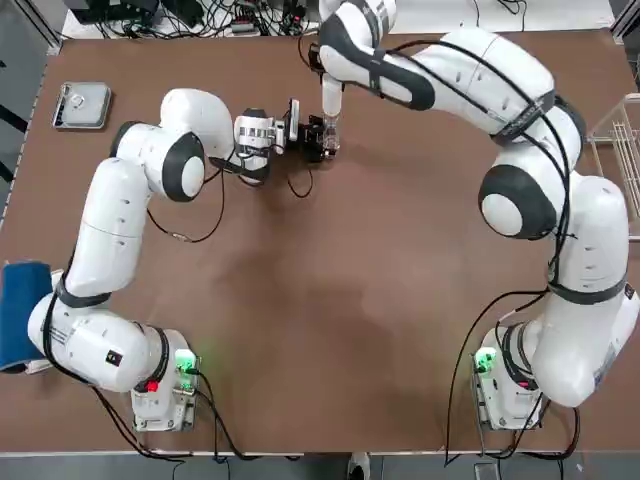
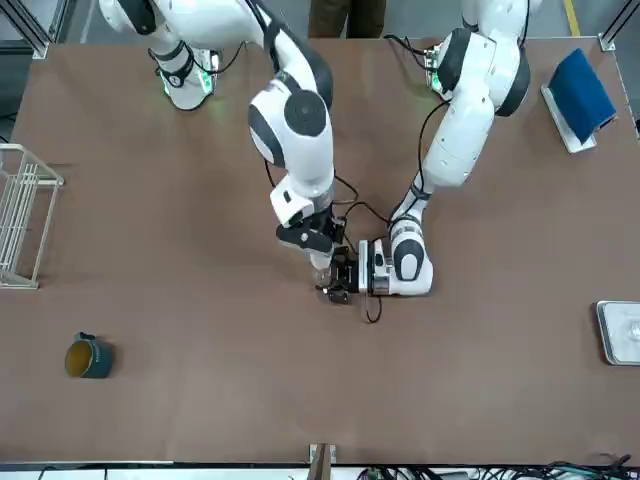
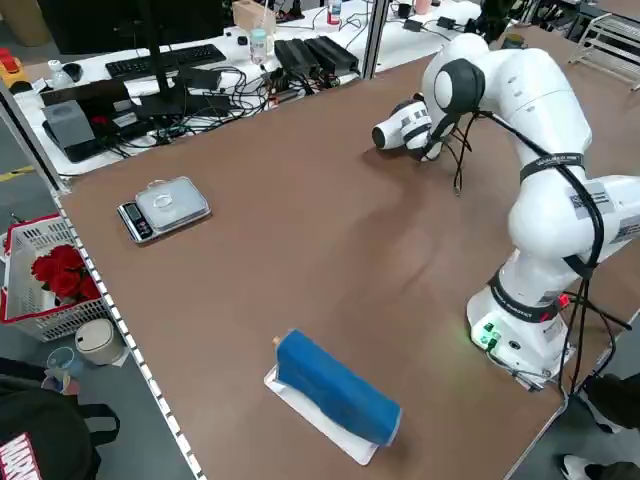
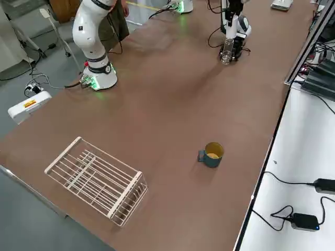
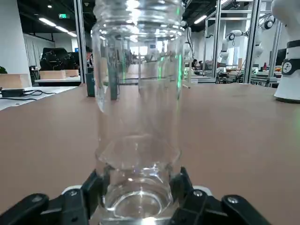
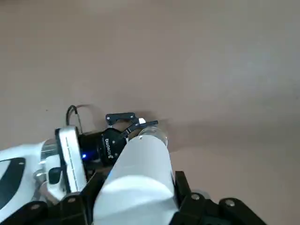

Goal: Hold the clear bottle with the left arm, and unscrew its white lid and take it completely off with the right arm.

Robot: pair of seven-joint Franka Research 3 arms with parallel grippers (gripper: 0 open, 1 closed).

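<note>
The brown table [image 1: 300, 330] fills the top view, and both arms reach to a spot in its upper middle. The right arm [image 1: 520, 190] sweeps up from the lower right corner and arcs across the upper right, its wrist pointing down over that spot; the left arm [image 1: 110, 230] rises from the lower left and bends right along the upper part of the frame. The left gripper [image 5: 140, 197] lies low and level, its fingers [image 5: 93, 185] clamped on the base of the clear bottle [image 5: 138, 93], which stands upright at the centre of the left wrist view with its threaded rim at the top edge and no cap on it there. The right gripper [image 6: 133, 194] grips the white lid [image 6: 136, 176], filling the lower middle of the right wrist view, with the bottle's open rim visible just beyond the lid's far end. The lid therefore looks free of the threads, so the step in hand appears to be the lift-off. To do it well, the right arm should draw the lid straight up along the bottle's axis, without sideways drift that could knock the rim, while the left gripper keeps its clamp firm and motionless so the light bottle neither tips nor slides. Small things lie well apart: a wire rack [image 2: 20, 215] at the front view's left edge and a teal cup [image 2: 88, 357] at its lower left.
</note>
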